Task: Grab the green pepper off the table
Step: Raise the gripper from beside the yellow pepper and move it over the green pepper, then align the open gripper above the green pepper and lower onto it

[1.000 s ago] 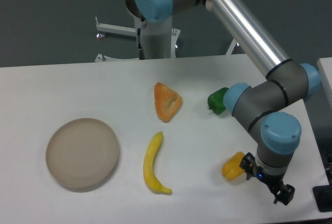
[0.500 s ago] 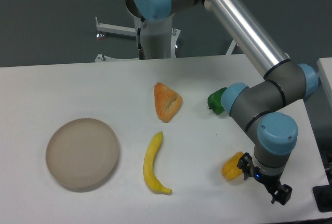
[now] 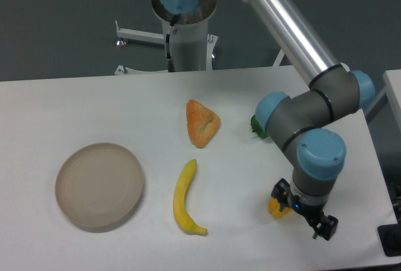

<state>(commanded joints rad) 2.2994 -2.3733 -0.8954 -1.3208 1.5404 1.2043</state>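
Note:
Only a thin dark-green sliver of the green pepper (image 3: 255, 126) shows at the right of the white table (image 3: 75, 105); the arm's grey and blue wrist joint covers the rest of it. My gripper (image 3: 324, 228) hangs well above the table near its front right edge, well in front of the green pepper and just right of a yellow-orange pepper (image 3: 274, 207). Its small black fingers are spread wide apart. Nothing is visibly held.
An orange wedge-shaped item (image 3: 202, 122) lies mid-table, left of the green pepper. A yellow banana (image 3: 184, 198) lies in front of it. A round beige plate (image 3: 99, 185) sits at the left. The arm's long silver link crosses above the table's right side.
The arm's wrist and gripper have shifted left. They now hide more of the green pepper and part of the yellow-orange pepper.

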